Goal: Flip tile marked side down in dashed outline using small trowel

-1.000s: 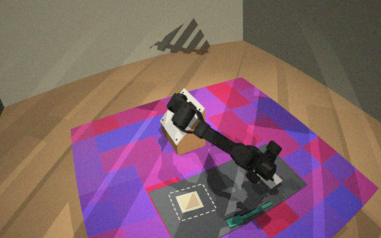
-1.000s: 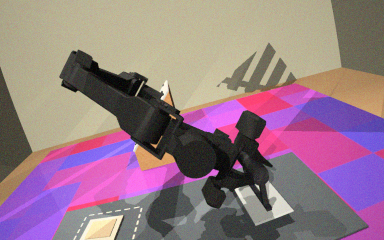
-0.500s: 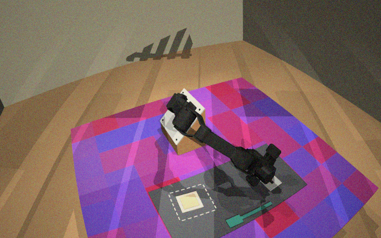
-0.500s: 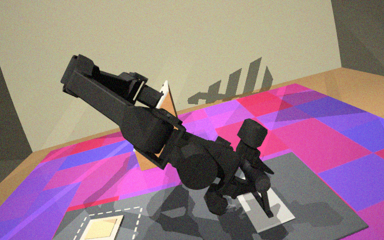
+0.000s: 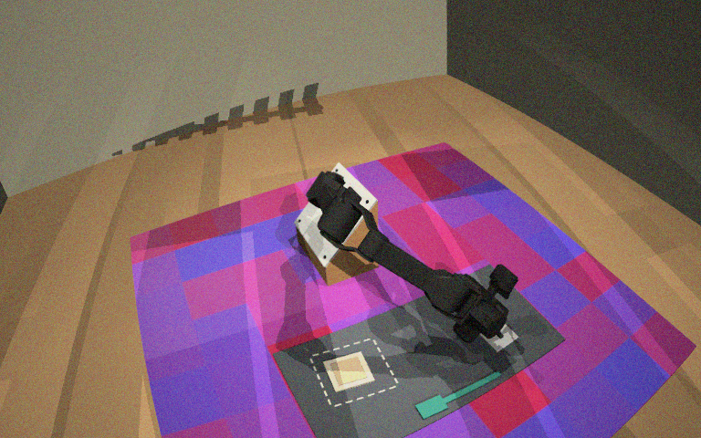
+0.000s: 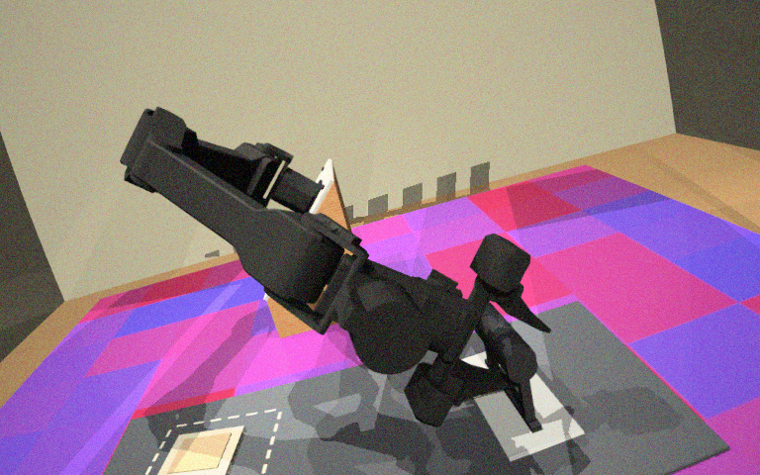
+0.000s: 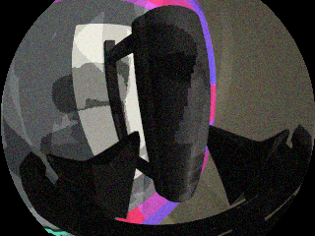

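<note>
The tile (image 5: 350,370) (image 6: 204,451) is a cream square with a paler yellow middle. It lies flat inside the white dashed outline (image 5: 365,396) (image 6: 228,418) on the grey mat (image 5: 538,330) (image 6: 637,388). The small teal spatula (image 5: 455,395) lies flat by the mat's front edge, right of the outline, apart from the tile. My gripper (image 5: 493,335) (image 6: 481,412) (image 7: 172,133) holds the trowel by its thick black handle. It hangs low over the mat's right part, and the white patch there is the trowel's blade.
The arm's base sits on a wooden block with a white plate (image 5: 338,265) behind the mat. A pink, purple and blue checked cloth (image 5: 207,304) (image 6: 696,282) covers the wooden table (image 5: 72,216). Walls stand at the back and right.
</note>
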Robot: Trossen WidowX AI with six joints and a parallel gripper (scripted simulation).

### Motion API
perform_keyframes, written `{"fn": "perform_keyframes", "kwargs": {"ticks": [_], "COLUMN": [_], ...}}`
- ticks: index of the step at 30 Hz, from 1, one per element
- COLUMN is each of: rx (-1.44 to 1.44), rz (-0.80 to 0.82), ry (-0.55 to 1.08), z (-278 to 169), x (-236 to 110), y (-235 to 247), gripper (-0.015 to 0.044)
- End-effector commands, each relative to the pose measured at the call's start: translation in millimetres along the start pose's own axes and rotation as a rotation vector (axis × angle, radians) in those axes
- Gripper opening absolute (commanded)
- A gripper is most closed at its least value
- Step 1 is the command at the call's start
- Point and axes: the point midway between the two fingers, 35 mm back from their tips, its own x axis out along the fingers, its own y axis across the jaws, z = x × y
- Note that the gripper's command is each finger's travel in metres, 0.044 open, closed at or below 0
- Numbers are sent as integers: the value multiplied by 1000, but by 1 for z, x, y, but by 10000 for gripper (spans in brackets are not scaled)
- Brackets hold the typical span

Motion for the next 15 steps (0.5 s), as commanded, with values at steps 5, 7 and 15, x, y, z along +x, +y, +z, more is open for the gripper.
{"fn": "perform_keyframes", "kwargs": {"ticks": [5, 7, 15], "rx": [-6, -5, -1], "rz": [-3, -2, 0], "ry": [3, 3, 1], "z": [-1, -2, -1], "x": [-7, -16, -53], "y": [0, 0, 0], "gripper": [300, 300, 300]}}
